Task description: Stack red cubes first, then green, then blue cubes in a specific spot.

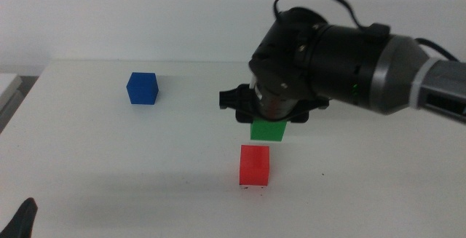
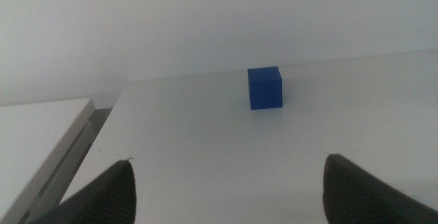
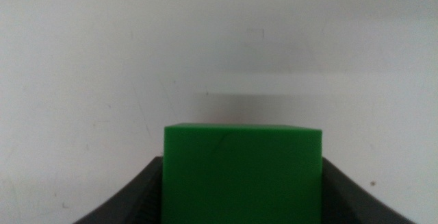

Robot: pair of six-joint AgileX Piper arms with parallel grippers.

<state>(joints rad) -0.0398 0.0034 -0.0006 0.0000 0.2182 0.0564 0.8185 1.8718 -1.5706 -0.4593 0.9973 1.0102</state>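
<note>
The red cube [image 1: 255, 164] rests on the white table [image 1: 145, 158], near the middle front. Just above and slightly behind it hangs the green cube [image 1: 268, 129], held clear of the table by my right gripper [image 1: 269, 119], which is shut on it. In the right wrist view the green cube [image 3: 241, 172] fills the space between the two dark jaws. The blue cube [image 1: 142, 88] stands alone at the back left and shows again as the blue cube [image 2: 265, 88] in the left wrist view. My left gripper [image 2: 226, 190] waits open near the front left corner, nothing between its jaws.
A white block or tray [image 2: 41, 142] lies off the table's left edge [image 1: 7, 85]. The right arm's dark body [image 1: 342, 56] reaches in from the right above the table's back half.
</note>
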